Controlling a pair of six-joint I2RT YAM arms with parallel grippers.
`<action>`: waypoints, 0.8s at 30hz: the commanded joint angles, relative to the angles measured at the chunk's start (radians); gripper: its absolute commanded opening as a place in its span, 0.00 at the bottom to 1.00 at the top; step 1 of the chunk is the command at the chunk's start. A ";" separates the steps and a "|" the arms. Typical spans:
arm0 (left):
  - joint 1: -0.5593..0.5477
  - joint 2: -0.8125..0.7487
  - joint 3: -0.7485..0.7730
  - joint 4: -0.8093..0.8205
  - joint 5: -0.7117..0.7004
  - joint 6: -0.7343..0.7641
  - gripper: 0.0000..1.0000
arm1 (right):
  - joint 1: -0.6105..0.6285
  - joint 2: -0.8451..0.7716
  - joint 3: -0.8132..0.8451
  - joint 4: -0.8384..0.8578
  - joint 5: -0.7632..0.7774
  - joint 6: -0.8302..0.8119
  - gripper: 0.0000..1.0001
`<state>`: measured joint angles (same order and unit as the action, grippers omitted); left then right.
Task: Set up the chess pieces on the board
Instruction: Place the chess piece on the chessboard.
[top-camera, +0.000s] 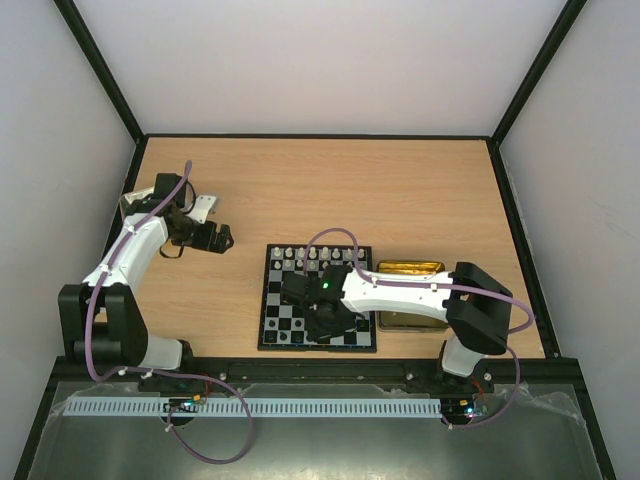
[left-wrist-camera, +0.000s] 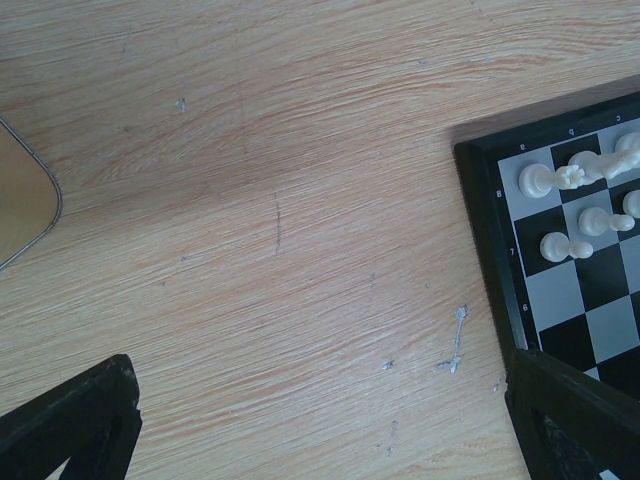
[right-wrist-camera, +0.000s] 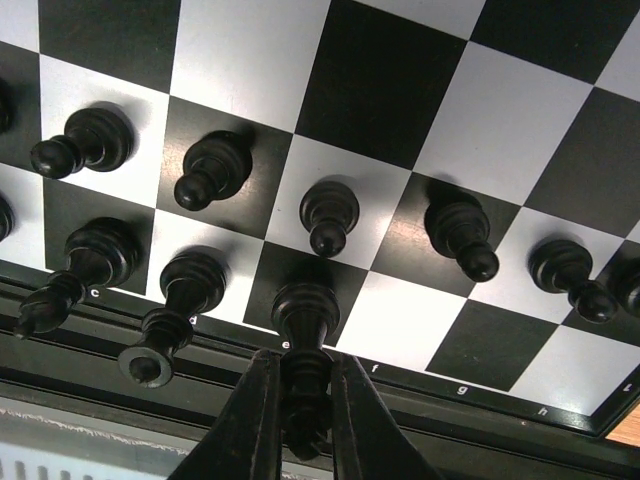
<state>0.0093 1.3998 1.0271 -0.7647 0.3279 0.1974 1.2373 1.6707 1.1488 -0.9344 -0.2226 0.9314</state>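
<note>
- Right gripper (right-wrist-camera: 303, 425): clamped on the top of a black piece (right-wrist-camera: 305, 310) (a tall one). Its base stands on the board's (right-wrist-camera: 380, 90) lettered edge row, e square, ahead of the fingers (right-wrist-camera: 250, 430).
- Other black pieces (right-wrist-camera: 330, 215): upright on neighbouring squares.
- Left gripper (top-camera: 218, 238): spread wide, holding nothing, over the table (left-wrist-camera: 300, 200) left of the board.

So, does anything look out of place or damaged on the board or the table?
Nothing serious. The black pieces stand upright on their squares of the board. Only a small pale scuff marks the table near the board's corner.
</note>
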 joint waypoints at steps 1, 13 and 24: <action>-0.005 -0.018 -0.010 0.000 0.000 -0.005 0.99 | 0.007 0.016 -0.010 -0.008 0.008 0.004 0.07; -0.005 -0.016 -0.011 0.001 0.002 -0.006 0.99 | 0.008 0.029 0.006 -0.007 -0.004 -0.010 0.07; -0.005 -0.010 -0.010 0.002 0.002 -0.006 0.99 | 0.008 0.030 0.018 -0.009 -0.001 -0.018 0.23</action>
<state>0.0093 1.3998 1.0271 -0.7609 0.3279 0.1974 1.2377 1.6917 1.1477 -0.9321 -0.2375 0.9192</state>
